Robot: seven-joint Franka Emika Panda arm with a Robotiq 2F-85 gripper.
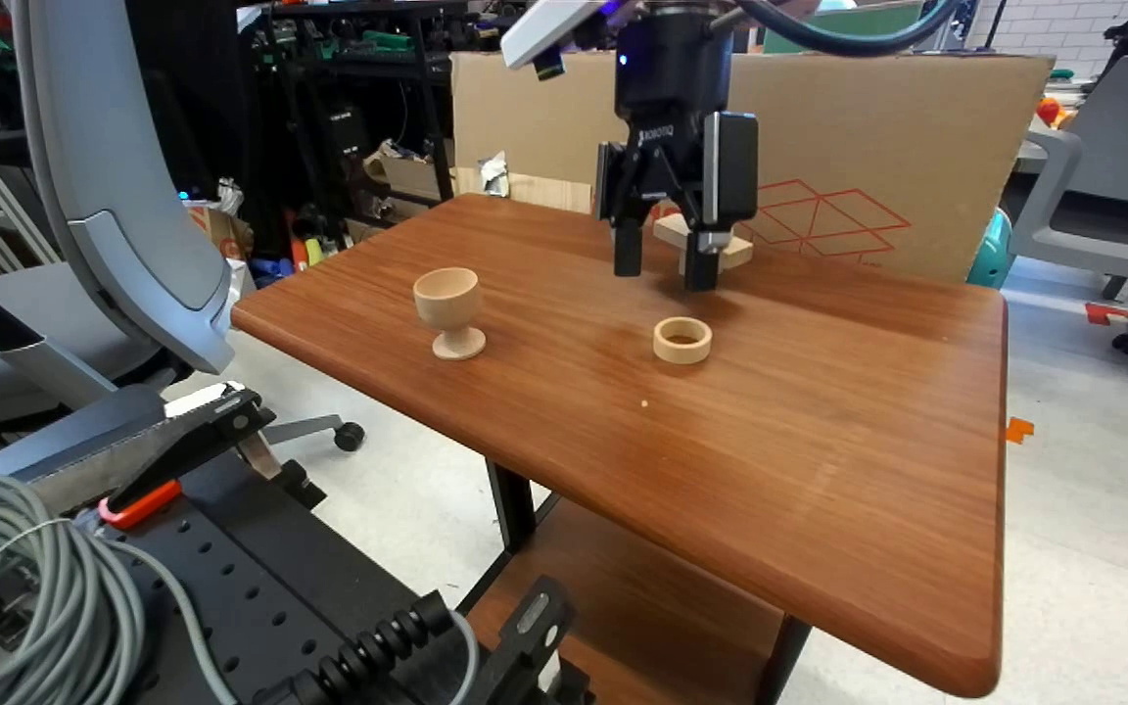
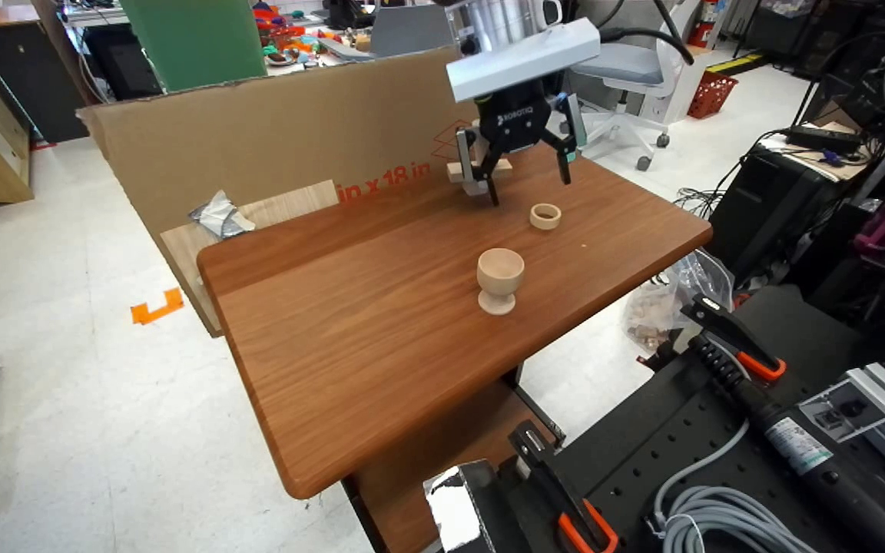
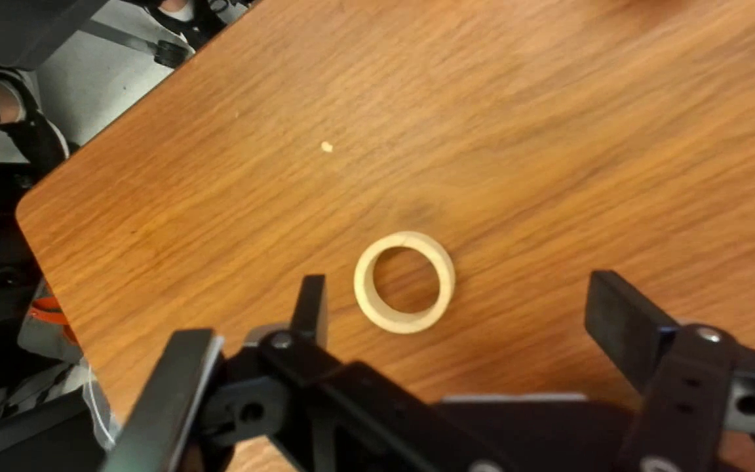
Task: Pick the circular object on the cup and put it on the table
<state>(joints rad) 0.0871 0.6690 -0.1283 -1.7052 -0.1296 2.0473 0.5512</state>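
Note:
The circular object, a small pale wooden ring (image 1: 680, 355) (image 2: 544, 224), lies flat on the reddish-brown table (image 1: 819, 490) (image 2: 335, 346) in both exterior views. The pale wooden cup (image 1: 447, 304) (image 2: 499, 276) stands upright on the table, apart from the ring, with no ring on it. My gripper (image 1: 664, 274) (image 2: 531, 190) is open and empty above the table, near the ring. In the wrist view the ring (image 3: 364, 282) shows beyond the open fingers (image 3: 457, 278), nearer the left finger and touching neither. The cup is out of the wrist view.
Pale wooden pieces (image 1: 735, 253) (image 2: 455, 172), partly hidden by the gripper, stand at the table's back. A cardboard panel (image 1: 525, 108) (image 2: 296, 130) rises behind the table. A black cart with clamps and cables (image 1: 260, 587) (image 2: 642, 445) is at the front. A chair (image 1: 133, 147) is beside the table.

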